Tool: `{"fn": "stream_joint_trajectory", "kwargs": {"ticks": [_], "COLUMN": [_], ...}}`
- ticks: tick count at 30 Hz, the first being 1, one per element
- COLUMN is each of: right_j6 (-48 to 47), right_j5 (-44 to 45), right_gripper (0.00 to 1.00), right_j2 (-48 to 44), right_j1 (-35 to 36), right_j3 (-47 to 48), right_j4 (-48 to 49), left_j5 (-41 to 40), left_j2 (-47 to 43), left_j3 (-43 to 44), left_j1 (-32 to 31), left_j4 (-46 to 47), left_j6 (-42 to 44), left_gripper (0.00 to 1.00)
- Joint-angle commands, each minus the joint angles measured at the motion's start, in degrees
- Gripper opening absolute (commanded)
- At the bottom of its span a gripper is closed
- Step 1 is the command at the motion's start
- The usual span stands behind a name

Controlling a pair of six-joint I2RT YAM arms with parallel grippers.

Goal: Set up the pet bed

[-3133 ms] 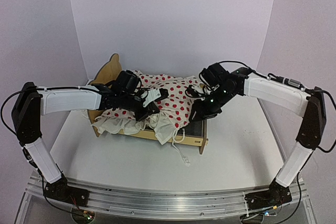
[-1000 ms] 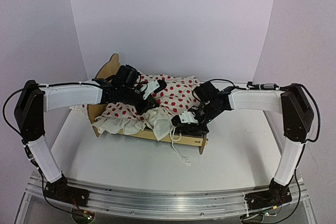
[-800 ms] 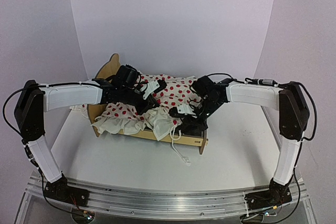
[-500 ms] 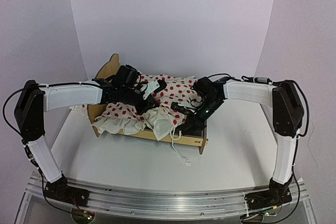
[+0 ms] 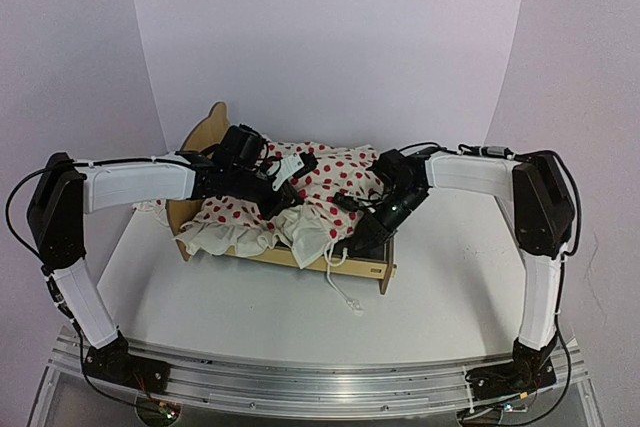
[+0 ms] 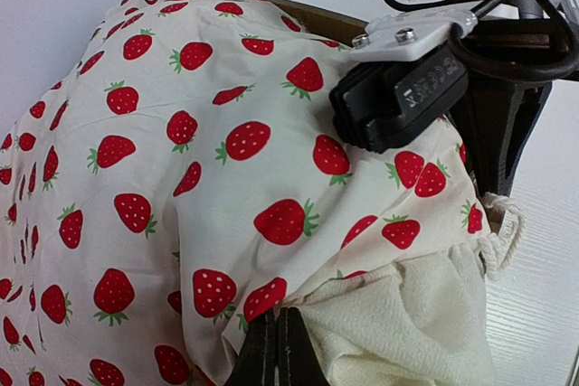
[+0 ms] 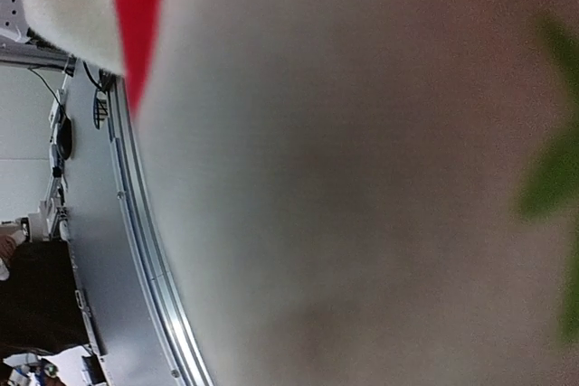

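The pet bed (image 5: 366, 269) is a light plywood frame with its wavy headboard (image 5: 208, 129) at the back left. A white strawberry-print blanket (image 5: 330, 182) is heaped over it, and its ruffled edge hangs over the front rail. My left gripper (image 5: 288, 209) is over the middle of the bed. In the left wrist view the left gripper (image 6: 276, 339) is shut, with the blanket (image 6: 181, 133) hem gathered at its tips. My right gripper (image 5: 362, 239) is shut on the white cord at the foot end. Blurred cloth fills the right wrist view, so its fingers are hidden.
A white cord (image 5: 348, 297) trails from the blanket onto the white table (image 5: 250, 317) in front of the bed. An aluminium rail (image 5: 300, 382) runs along the near edge. Pale walls close in the back and both sides.
The right wrist has turned and swung back over the foot end, closing its gripper on the white cord. The left arm has held still over the last second.
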Motion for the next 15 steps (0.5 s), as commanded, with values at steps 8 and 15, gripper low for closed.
{"fn": "stream_joint_trajectory", "kwargs": {"ticks": [8, 15], "right_j6": [9.0, 13.1], "right_j5": [5.6, 7.1], "right_gripper": [0.00, 0.00], "right_j2": [5.3, 6.5], "right_j1": [-1.8, -3.5], "right_j3": [1.8, 4.1], "right_j4": [-4.2, -4.3], "left_j5": [0.4, 0.6], "left_j2": [-1.1, -1.0], "left_j3": [0.0, 0.1], "left_j1": [0.5, 0.5], "left_j4": [2.5, 2.6], "left_j6": [0.4, 0.4], "left_gripper": [0.00, 0.00]}}
